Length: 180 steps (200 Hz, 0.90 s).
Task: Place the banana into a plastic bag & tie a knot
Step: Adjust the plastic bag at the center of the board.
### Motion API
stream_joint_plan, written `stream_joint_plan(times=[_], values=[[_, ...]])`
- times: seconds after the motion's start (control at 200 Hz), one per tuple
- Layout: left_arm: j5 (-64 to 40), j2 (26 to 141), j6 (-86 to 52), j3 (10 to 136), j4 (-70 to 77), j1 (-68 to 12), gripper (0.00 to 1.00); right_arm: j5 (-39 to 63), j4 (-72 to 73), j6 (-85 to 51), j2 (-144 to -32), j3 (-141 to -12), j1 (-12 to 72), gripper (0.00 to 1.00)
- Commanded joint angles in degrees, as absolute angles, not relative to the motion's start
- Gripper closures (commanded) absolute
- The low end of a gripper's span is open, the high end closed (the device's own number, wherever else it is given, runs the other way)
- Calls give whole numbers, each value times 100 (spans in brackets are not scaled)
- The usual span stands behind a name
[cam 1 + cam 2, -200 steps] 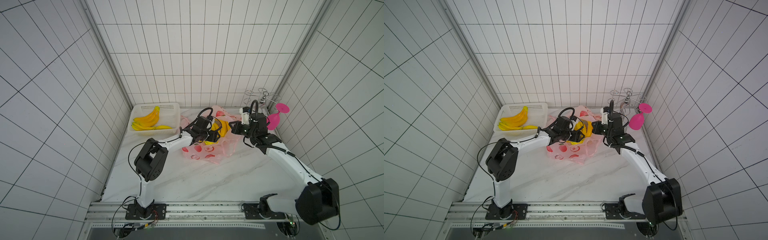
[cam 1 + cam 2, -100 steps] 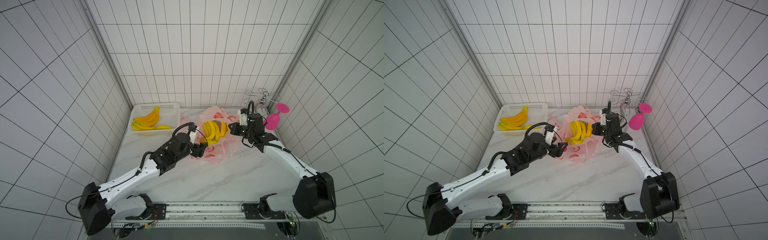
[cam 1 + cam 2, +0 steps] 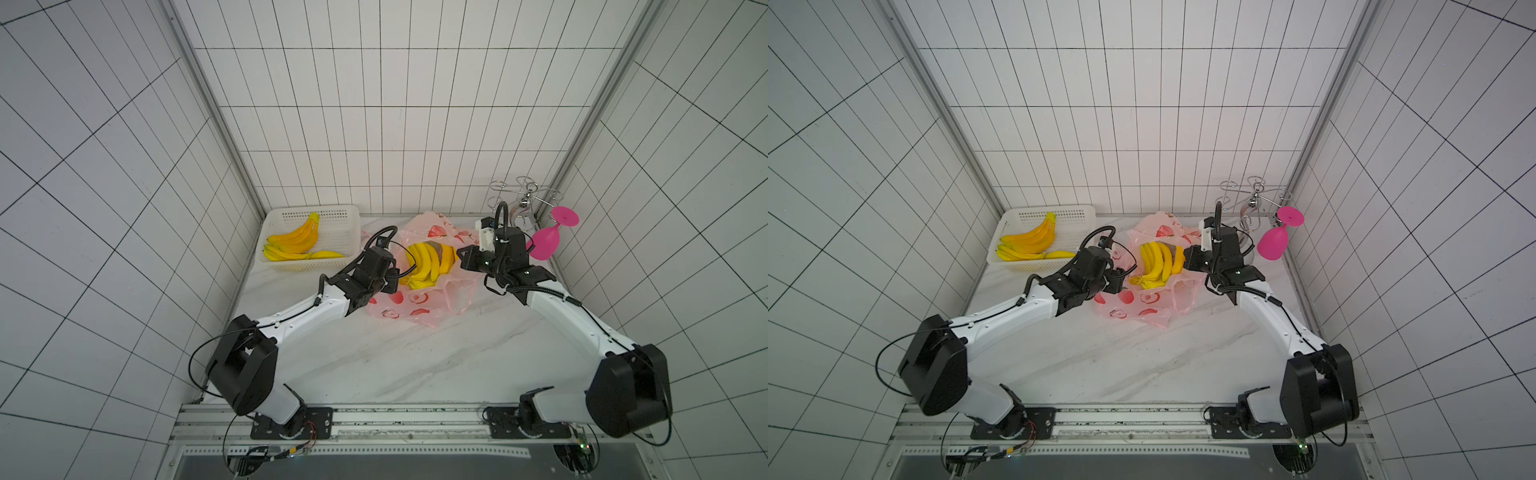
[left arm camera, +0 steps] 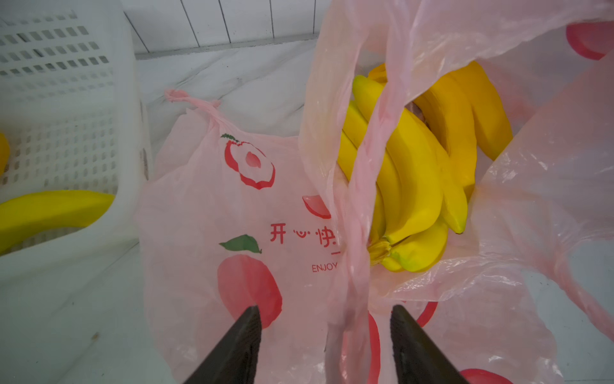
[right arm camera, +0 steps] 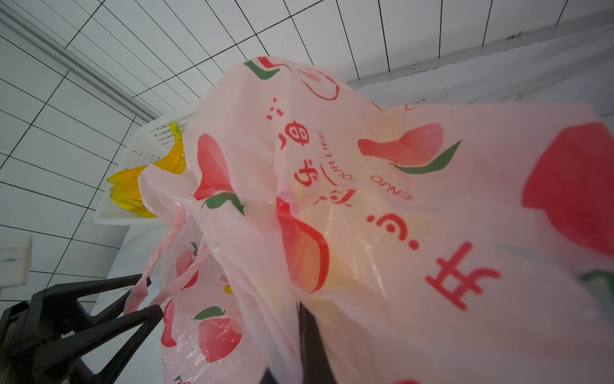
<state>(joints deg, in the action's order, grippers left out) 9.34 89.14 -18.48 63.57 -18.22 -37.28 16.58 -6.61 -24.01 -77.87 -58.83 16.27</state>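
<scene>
- Banana bunch [image 3: 426, 264] is inside the plastic bag [image 3: 419, 307], and the bag mouth gapes upward. I judge the loading step done.
- Top views: half a second ago the left arm was pulled back low, over the near-left part of the bag. Now the left gripper [image 3: 392, 276] is back at the near rim, just beside the bunch's stem end. The right gripper [image 3: 461, 253] hasn't budged and holds the right rim up. Both top views agree (bunch [image 3: 1156, 259], left gripper [image 3: 1119, 276]).
- Left wrist: the jaws stand apart on either side of the twisted handle strand [image 4: 358, 199]. Neither pad is visibly on it, so it is released, not gripping yet. The bunch [image 4: 415, 186] lies behind the strand, in the bag.
- Right wrist: bag film [image 5: 398, 199] drapes over the lens and hides the right jaws. They are probably clenched on the rim, since the film hangs taut from there. The left gripper [image 5: 151, 296] shows here too, with the strand running between its fingers.
- Meaning: work has shifted from loading to the knot. The left gripper must close on that strand before any crossing.
- Spare bananas are untouched in the basket [image 3: 332, 216].
</scene>
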Motion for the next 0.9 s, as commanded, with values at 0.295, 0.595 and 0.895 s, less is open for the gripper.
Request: stream_joint_plan(times=[0.295, 0.595, 0.895], values=[[137, 9260, -2200, 7206, -1820, -3625, 100, 1373, -950, -2169, -7686, -6411, 1635, 95], [-33, 9414, -2452, 7933, -1945, -3648, 100, 268, -1734, -2113, -7017, -6353, 1652, 9], [41, 9664, -2348, 8286, -2028, -3655, 100, -52, -2371, -2593, -5516, -5249, 1748, 5]])
